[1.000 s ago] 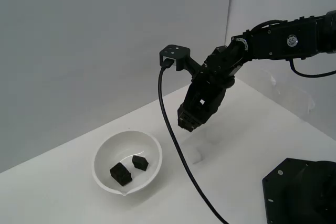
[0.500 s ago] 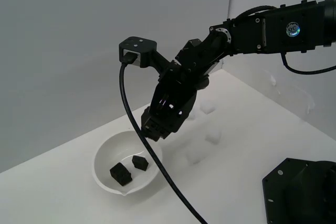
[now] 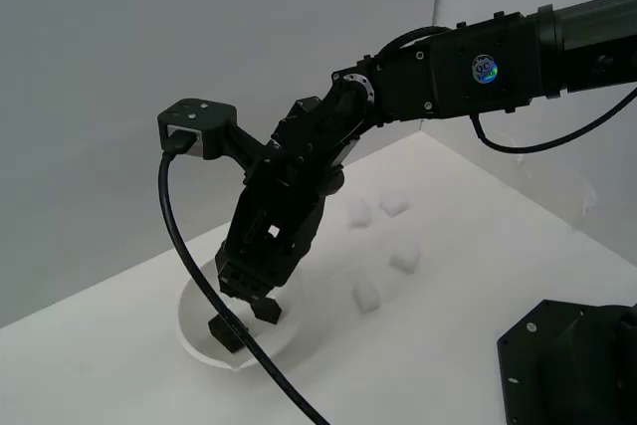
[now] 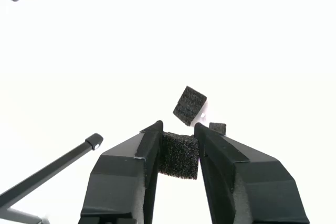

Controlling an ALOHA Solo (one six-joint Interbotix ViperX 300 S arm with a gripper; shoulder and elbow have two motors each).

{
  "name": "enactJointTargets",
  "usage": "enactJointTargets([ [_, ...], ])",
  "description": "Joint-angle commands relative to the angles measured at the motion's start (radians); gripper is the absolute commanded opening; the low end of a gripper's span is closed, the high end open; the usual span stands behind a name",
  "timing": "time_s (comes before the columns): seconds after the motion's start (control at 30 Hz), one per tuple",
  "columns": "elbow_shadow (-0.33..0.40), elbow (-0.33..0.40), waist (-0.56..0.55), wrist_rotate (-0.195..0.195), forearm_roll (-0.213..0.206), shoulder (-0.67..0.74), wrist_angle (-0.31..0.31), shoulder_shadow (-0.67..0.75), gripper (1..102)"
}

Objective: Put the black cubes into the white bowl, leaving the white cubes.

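Observation:
The white bowl (image 3: 191, 337) sits at the exterior view's lower left, half hidden by the arm. Inside it lie two black cubes (image 3: 224, 333) (image 3: 267, 313). My gripper (image 3: 249, 293) hangs just above the bowl's inside. In the wrist view the gripper (image 4: 177, 129) is shut on a third black cube (image 4: 179, 156), pinched between both fingers. Beyond it the wrist view shows one black cube (image 4: 189, 105) and a corner of another (image 4: 217, 128) on glare-white ground. Several white cubes (image 3: 367, 296) (image 3: 405, 261) (image 3: 395, 203) lie on the table to the exterior view's right of the bowl.
A black cable (image 3: 189, 266) loops from the wrist camera mount (image 3: 194, 126) down across the bowl's front. A black base plate (image 3: 572, 365) fills the exterior view's lower right corner. Grey walls close the back of the white table (image 3: 478, 276).
The arm has swung from above the white cubes toward the exterior view's left and down, and now hangs over the bowl with the black cube still gripped.

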Motion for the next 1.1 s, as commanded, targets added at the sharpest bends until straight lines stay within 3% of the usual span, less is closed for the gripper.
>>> enactJointTargets([
  [0.0, -0.026, -0.018, -0.023, 0.008, -0.026, 0.009, -0.026, 0.015, 43],
  [0.1, -0.026, -0.018, -0.021, 0.008, -0.025, -0.008, -0.044, -0.003, 91],
  [0.13, -0.026, -0.018, -0.017, 0.011, -0.025, -0.015, -0.044, -0.009, 100],
  [0.4, -0.023, -0.015, -0.002, 0.012, -0.011, -0.011, -0.038, -0.003, 100],
  [0.5, -0.014, -0.009, 0.041, 0.012, 0.002, 0.014, -0.009, 0.023, 99],
  [0.57, -0.005, 0.005, 0.081, 0.015, 0.012, 0.041, 0.012, 0.049, 95],
  [0.63, 0.009, 0.018, 0.123, 0.020, 0.025, 0.071, 0.026, 0.077, 81],
  [0.77, 0.049, 0.058, 0.204, 0.031, 0.041, 0.140, 0.029, 0.146, 29],
  [0.83, 0.078, 0.086, 0.244, 0.044, 0.052, 0.178, 0.029, 0.184, 7],
  [0.87, 0.094, 0.100, 0.262, 0.052, 0.058, 0.198, 0.029, 0.202, 2],
  [1.07, 0.189, 0.198, 0.397, 0.064, 0.117, 0.305, 0.029, 0.311, 3],
])
